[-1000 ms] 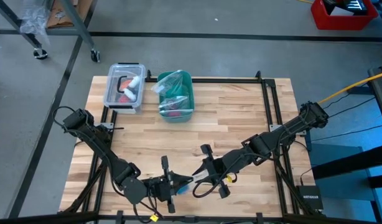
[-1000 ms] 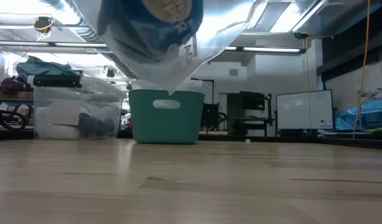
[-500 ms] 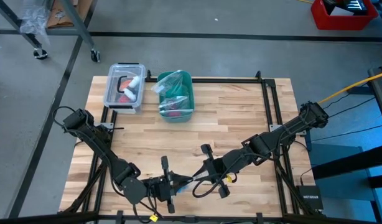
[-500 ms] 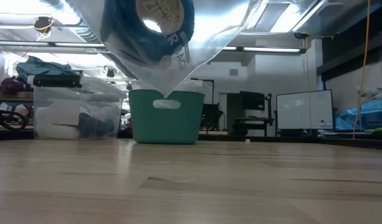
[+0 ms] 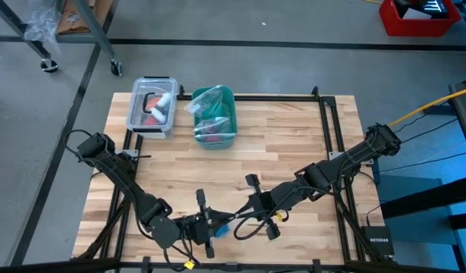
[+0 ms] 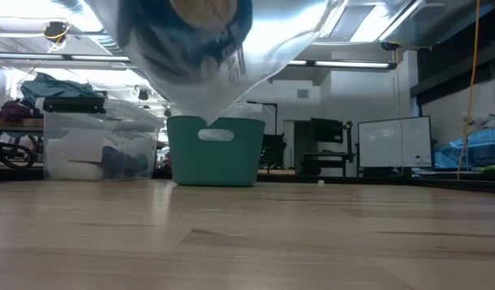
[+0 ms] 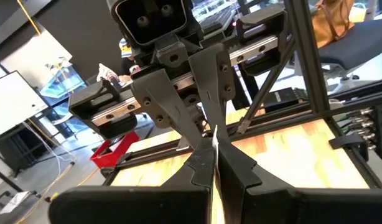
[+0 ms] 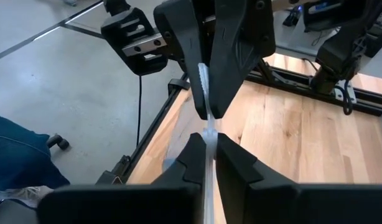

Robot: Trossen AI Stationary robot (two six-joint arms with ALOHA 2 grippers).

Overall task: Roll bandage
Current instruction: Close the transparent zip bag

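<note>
A clear plastic bag [image 6: 268,48] hangs over the table's near edge with a bright blue bandage roll [image 6: 195,44] inside it. The roll shows as a small blue spot in the high view [image 5: 224,225]. My left gripper [image 5: 212,225] and my right gripper [image 5: 243,220] face each other tip to tip, both shut on the bag's top edge. In the left wrist view my left gripper [image 7: 213,144] meets the right one, and in the right wrist view my right gripper [image 8: 208,138] meets the left one. My left gripper pinches a thin edge of the clear bag [image 7: 211,127] between its two fingertips, coming level from the table's left. The bag hangs below, clear of the table. My right gripper pinches the same clear edge [image 8: 207,124] between its two fingertips, coming slanted down from the table's right, close against the left gripper's tips. The bag with the roll hangs below the fingers.
A teal bin [image 5: 215,117] with bagged items stands at the far side and also shows in the low view [image 6: 215,153]. A clear lidded box [image 5: 152,106] stands to its left. The black frame rail [image 5: 328,144] runs around the wooden table.
Both grippers stay in place. The hanging bag has swayed a little toward the left of the low view, and the blue roll inside it has turned and shifted.
</note>
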